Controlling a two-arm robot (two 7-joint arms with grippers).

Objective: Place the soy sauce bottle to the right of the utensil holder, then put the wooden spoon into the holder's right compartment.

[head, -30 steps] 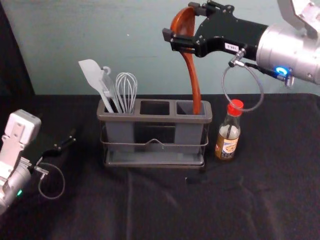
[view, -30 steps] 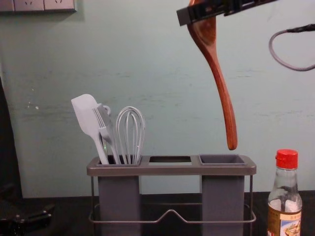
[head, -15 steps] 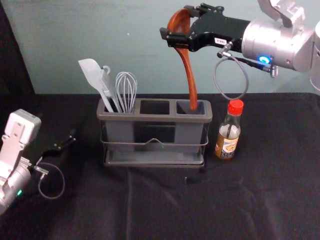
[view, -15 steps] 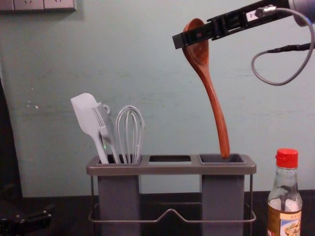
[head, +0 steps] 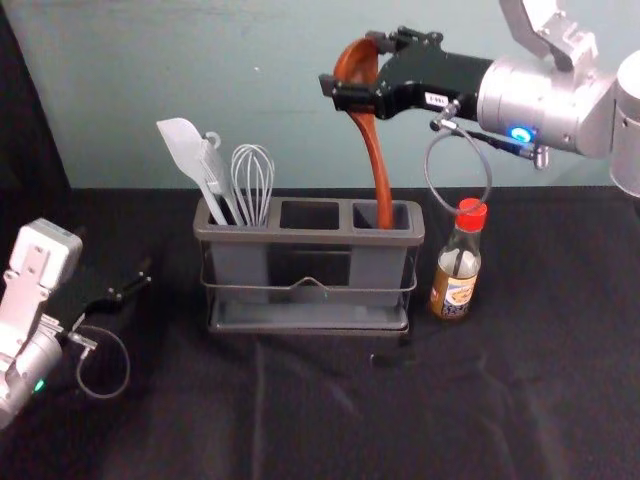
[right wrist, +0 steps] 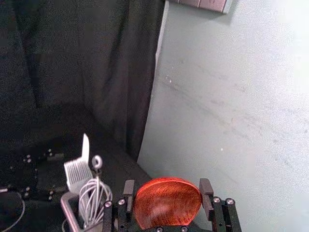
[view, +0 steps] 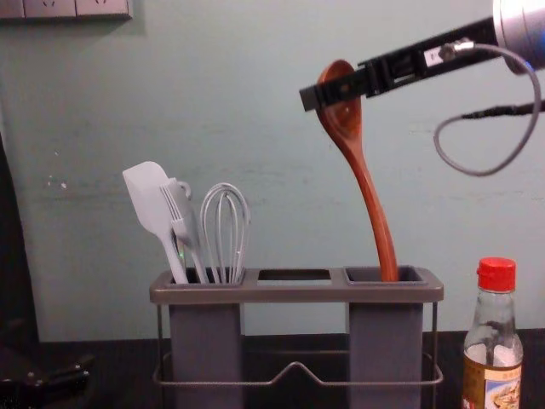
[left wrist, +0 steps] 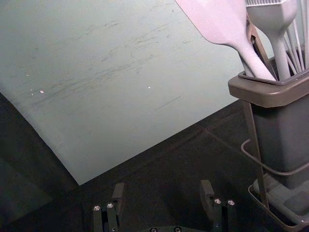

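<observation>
Right gripper [head: 352, 64] grips reddish wooden spoon [head: 377, 165] by the bowl, handle tip inside grey utensil holder's [head: 310, 237] right compartment [head: 402, 215]. Red-capped glass soy sauce bottle [head: 455, 290] just right of holder. Left gripper [head: 140, 281] parked left, jaws wide.

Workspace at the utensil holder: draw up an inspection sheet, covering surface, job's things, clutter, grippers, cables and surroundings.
Surface: black cloth, creased in front of the utensil holder.
Soy sauce bottle: upright, right of the holder, red cap on.
Wooden spoon: bowl up, handle end inside the right compartment.
Clutter: spatula, brush and whisk in the left compartment.
Right gripper: above the holder, closed on the spoon's bowl.
Left gripper: parked left of the holder, open.
Cables: one loop at the right wrist, above the bottle; another at the left wrist.
Surroundings: scuffed wall behind, black curtain at the left.
</observation>
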